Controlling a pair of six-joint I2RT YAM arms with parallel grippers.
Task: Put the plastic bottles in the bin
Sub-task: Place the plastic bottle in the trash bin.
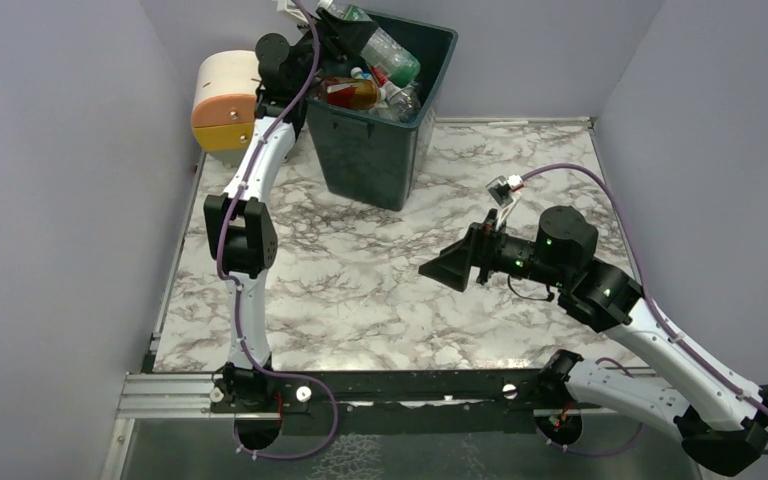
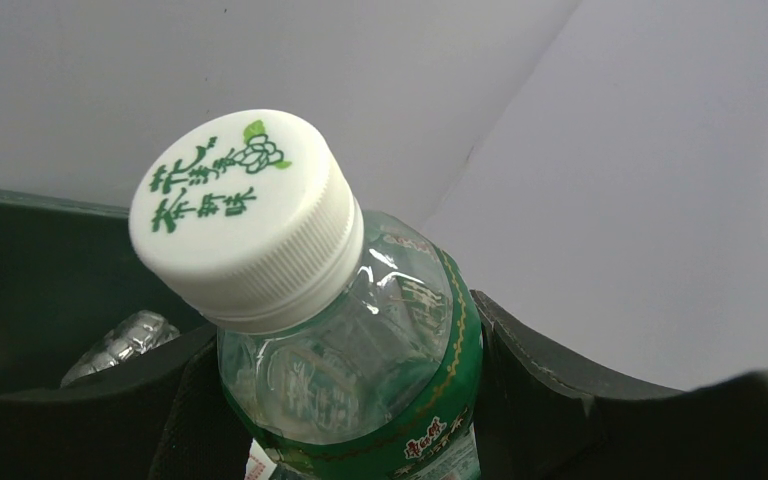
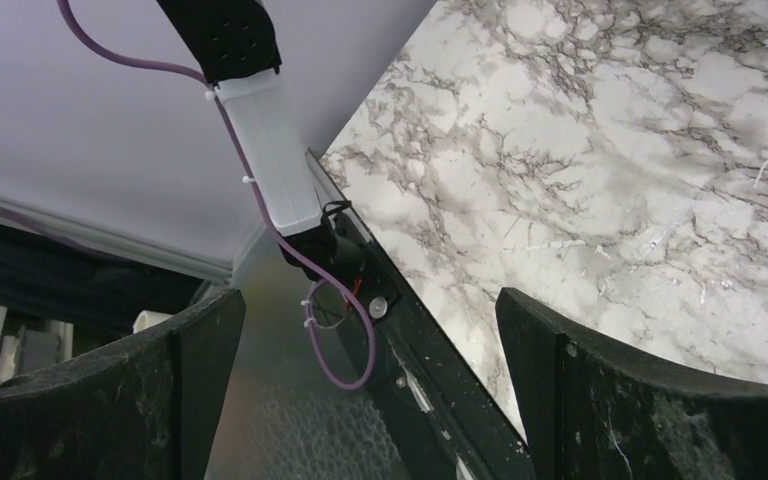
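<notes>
The dark green bin [image 1: 370, 160] stands at the back of the marble table, with several plastic bottles [image 1: 355, 93] piled in it. My left gripper [image 1: 345, 28] is raised at the bin's back left corner. It is shut on a clear plastic bottle [image 1: 388, 50] with a green label, which hangs over the opening. In the left wrist view that bottle [image 2: 360, 360] shows a white printed cap toward the camera, with my left gripper [image 2: 360, 395] clamped on both sides of its label. Behind it are the bin's wall [image 2: 20, 270] and a clear bottle [image 2: 120, 345] inside. My right gripper [image 1: 447, 268] hovers open and empty over mid-table.
A rounded cream, orange and yellow drawer unit [image 1: 225, 100] sits left of the bin against the wall. Grey walls close in the table on three sides. A black rail [image 1: 390, 385] runs along the near edge. The right gripper [image 3: 370, 305] faces the left arm's base [image 3: 335, 250].
</notes>
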